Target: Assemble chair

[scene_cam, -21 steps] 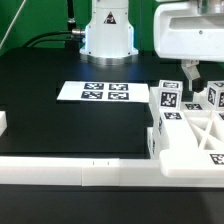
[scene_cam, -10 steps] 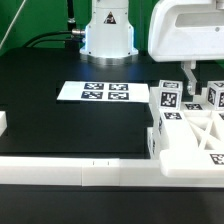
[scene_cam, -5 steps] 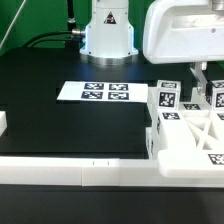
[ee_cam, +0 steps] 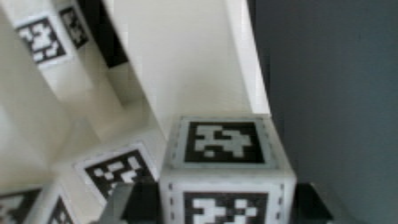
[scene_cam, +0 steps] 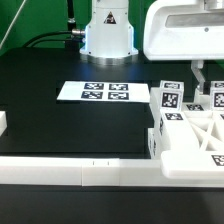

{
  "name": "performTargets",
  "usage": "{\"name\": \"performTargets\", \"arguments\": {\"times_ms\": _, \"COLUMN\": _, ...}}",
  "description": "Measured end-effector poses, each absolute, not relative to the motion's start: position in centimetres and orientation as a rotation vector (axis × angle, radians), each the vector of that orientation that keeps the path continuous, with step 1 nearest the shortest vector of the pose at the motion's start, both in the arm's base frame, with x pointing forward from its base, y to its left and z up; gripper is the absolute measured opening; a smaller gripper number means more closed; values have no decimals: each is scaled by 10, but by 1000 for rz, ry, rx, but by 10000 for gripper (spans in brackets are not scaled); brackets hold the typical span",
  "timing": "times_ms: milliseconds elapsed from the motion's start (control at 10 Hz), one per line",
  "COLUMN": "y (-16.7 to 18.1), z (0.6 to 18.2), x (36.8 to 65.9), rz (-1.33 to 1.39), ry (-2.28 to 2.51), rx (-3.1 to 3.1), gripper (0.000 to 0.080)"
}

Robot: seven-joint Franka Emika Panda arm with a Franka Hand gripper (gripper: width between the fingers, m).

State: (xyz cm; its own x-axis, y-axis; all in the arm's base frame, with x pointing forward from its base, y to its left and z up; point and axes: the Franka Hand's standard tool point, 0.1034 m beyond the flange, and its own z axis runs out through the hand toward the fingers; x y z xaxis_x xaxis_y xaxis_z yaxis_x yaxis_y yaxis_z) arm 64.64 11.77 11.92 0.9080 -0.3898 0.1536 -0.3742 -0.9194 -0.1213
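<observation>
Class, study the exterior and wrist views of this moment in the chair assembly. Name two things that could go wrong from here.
1. The gripper stands low among the crowded white tagged leg blocks; a lift could knock a neighbour.
2. The white X-braced plastic frame lies right next to those blocks, so a swinging block could strike it. The wrist view shows a tagged block close up, but not how firmly it is held.

We note the marker board (scene_cam: 93, 92) lying flat on the black table (scene_cam: 60, 125), its four tags in a two-by-two grid, left of centre in the exterior view. A long white border rail (scene_cam: 70, 167) runs along the table's near edge. Dark cables (scene_cam: 45, 42) trail behind, at the exterior view's left.
</observation>
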Motion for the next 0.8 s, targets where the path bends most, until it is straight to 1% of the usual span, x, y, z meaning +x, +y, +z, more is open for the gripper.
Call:
{"name": "performTargets", "arguments": {"times_ms": 700, "y": 118, "z": 119, "x": 647, "rz": -232, "ry": 1152, "rx": -2778, "gripper": 284}}
{"name": "performTargets", "arguments": {"times_ms": 800, "y": 119, "z": 119, "x": 647, "rz": -223, "ry": 1390, "rx": -2620, "gripper": 284}}
